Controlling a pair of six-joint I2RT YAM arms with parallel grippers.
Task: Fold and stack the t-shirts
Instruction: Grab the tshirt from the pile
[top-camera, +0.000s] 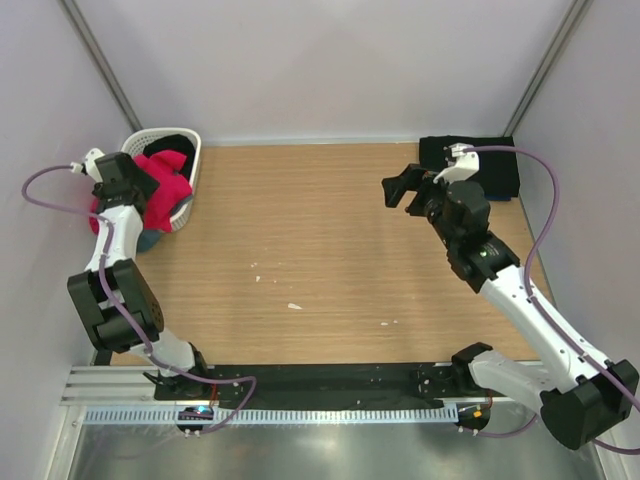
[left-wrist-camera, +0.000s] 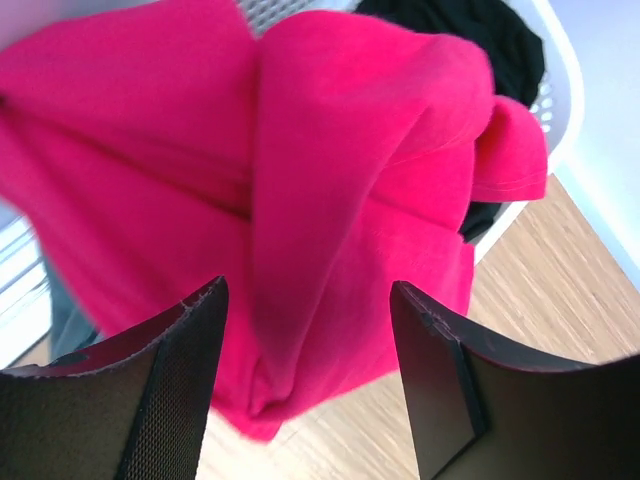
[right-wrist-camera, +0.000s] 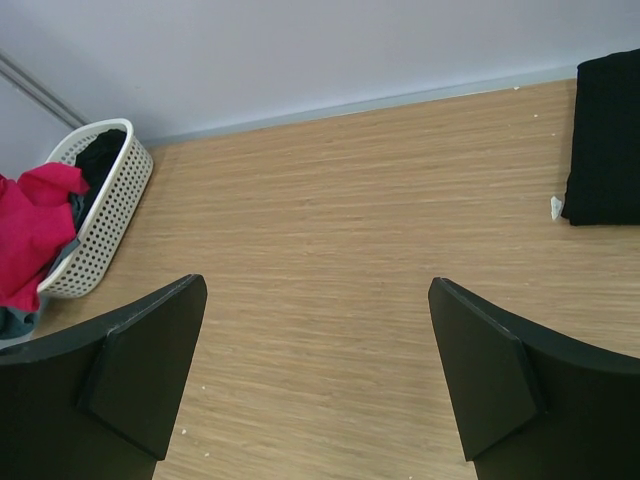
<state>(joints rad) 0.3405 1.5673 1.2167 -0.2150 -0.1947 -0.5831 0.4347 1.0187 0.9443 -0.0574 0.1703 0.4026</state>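
A crimson-red t-shirt spills over the near edge of the white lattice basket at the back left. It fills the left wrist view. A black t-shirt lies in the basket behind it, and a grey-blue one peeks out below. My left gripper is open right at the red shirt, its fingers on either side of a hanging fold and not closed on it. A folded black t-shirt lies at the back right. My right gripper is open and empty above bare table.
The basket also shows in the right wrist view at the far left, and the folded black shirt at the right edge. White walls close off the back and both sides. A few small white crumbs lie mid-table.
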